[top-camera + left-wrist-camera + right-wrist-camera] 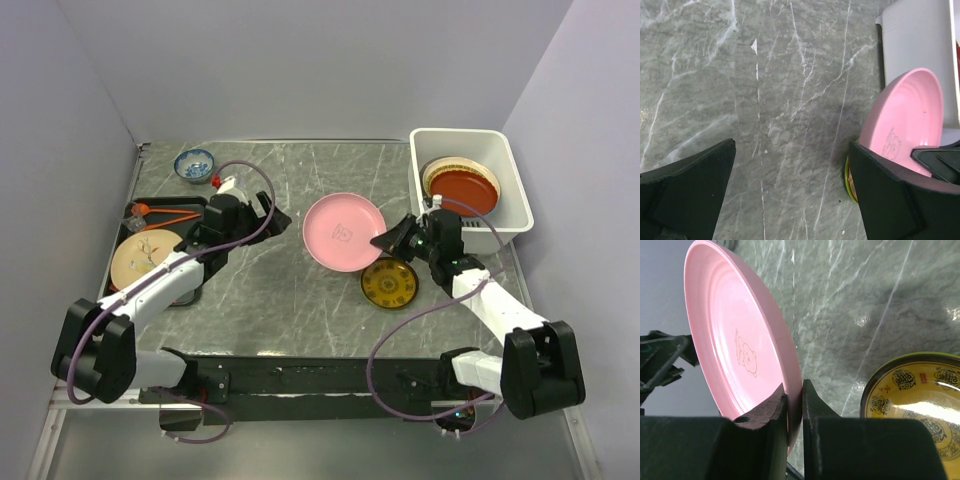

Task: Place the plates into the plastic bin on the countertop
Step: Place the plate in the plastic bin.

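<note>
The right gripper [388, 240] pinches the rim of the round pink plastic plate [343, 232] with a bear print, holding it tilted over the middle of the dark grey marble-look countertop [270, 290], just beside the small yellow-patterned plate [389, 283] lying flat there. The left gripper [272, 218] hangs over bare countertop, fingers spread wide and empty. The white rectangular plastic bin [462, 136] stands at the far right, with a red-orange plate [465, 188] inside.
</note>
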